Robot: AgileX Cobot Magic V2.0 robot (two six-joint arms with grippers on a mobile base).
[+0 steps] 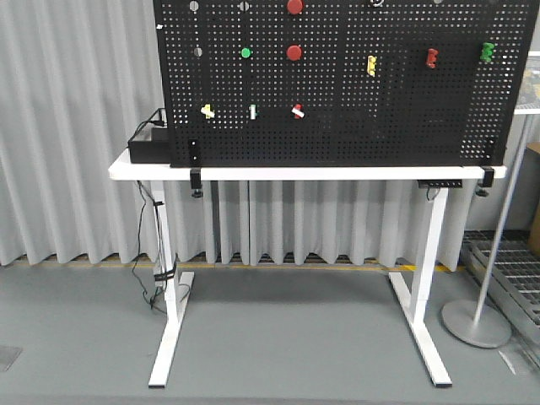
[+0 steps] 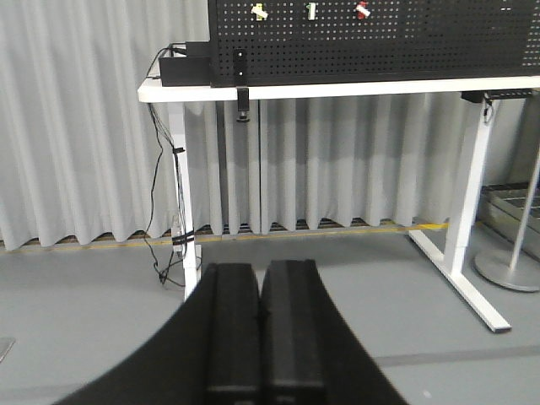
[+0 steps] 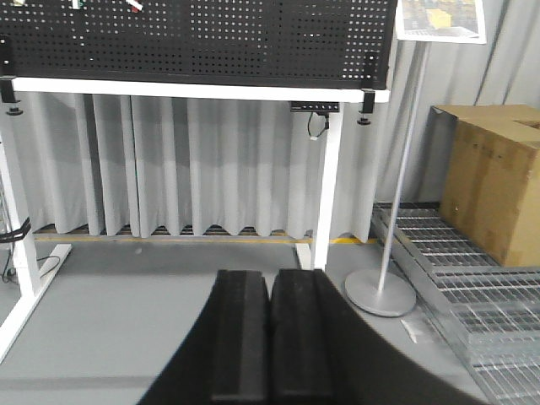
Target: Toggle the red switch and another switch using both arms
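Grey pleated curtains [image 1: 76, 126] hang behind a white table with white legs [image 1: 337, 172], and a black perforated pegboard [image 1: 354, 118] stands upright, clamped along the table's front edge. On the pegboard's lowest row of fittings, toward its lower left corner, sits the small red toggle switch with a white lever tip [image 1: 297, 110]. It is the rightmost of three there, with an upright white toggle on a green base [image 1: 252, 111] in the middle and the small pale-yellow toggle switch [image 1: 207, 110] nearest the pegboard's left edge. Above them are two large round red push buttons [image 1: 294, 52] (one partly cut off by the top of the front view) and a round green button [image 1: 245, 52]. Toward the pegboard's upper right corner a yellow switch [image 1: 371, 65], an all-red switch [image 1: 431, 57] and a green switch [image 1: 487, 52] sit in a row. A black box [image 1: 150, 145] with cables rests at the table's left end. Both grippers are well apart from the pegboard. The left gripper [image 2: 261, 274] has its black fingers pressed together with nothing between them, and its camera catches the three lower switches at the top of its view. The right gripper [image 3: 270, 278] is likewise closed and empty, facing the table's right leg, a round-based pole stand [image 3: 380, 291] and a brown cardboard box [image 3: 494, 181] beside metal grating [image 3: 472, 287].
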